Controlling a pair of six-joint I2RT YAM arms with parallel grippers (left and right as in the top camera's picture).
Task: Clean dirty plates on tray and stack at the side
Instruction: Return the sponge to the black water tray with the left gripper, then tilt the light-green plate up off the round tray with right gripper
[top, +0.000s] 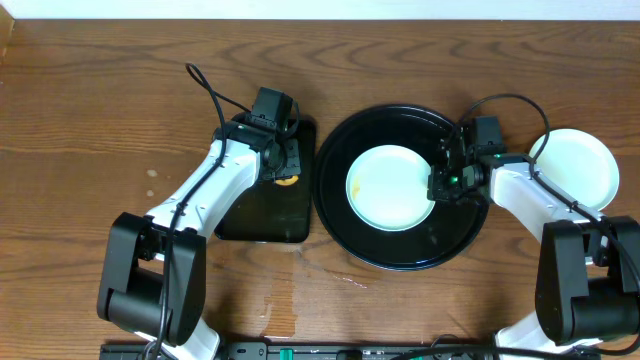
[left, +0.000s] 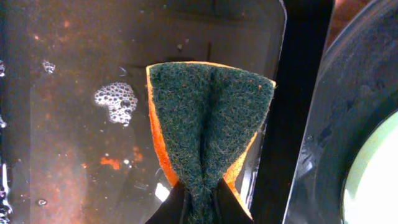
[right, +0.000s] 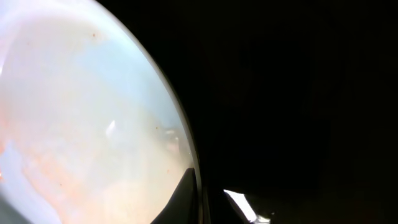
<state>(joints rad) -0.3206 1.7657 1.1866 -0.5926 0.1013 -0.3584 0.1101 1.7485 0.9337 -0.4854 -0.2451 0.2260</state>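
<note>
Pinching the right rim of the mint plate (top: 388, 188), the right fingers (top: 447, 180) are closed down tight on that thin edge. In the right wrist view the rim's curve runs straight down into the narrow gap between the two dark tips, with the pale bowl of the plate spreading away to the left. Faint orange smearing shows on the plate's surface there. The plate lies flat inside the round black tray (top: 405, 255), a little left of the tray's middle, so a wide band of bare black shows on the right under the wrist.

A second plate (top: 580, 168) sits on the bench (top: 100, 100) to the right of the tray, well apart from both sets of fingers.

The left fingers (top: 283, 165) are closed on a sponge (left: 208, 124), squeezing it so that it folds, its green scouring face toward the wrist camera and orange showing at the edges. It hangs over the rectangular black tray (left: 74, 155), which holds wet streaks and a patch of foam (left: 115, 101). That tray lies just left of the round one.
</note>
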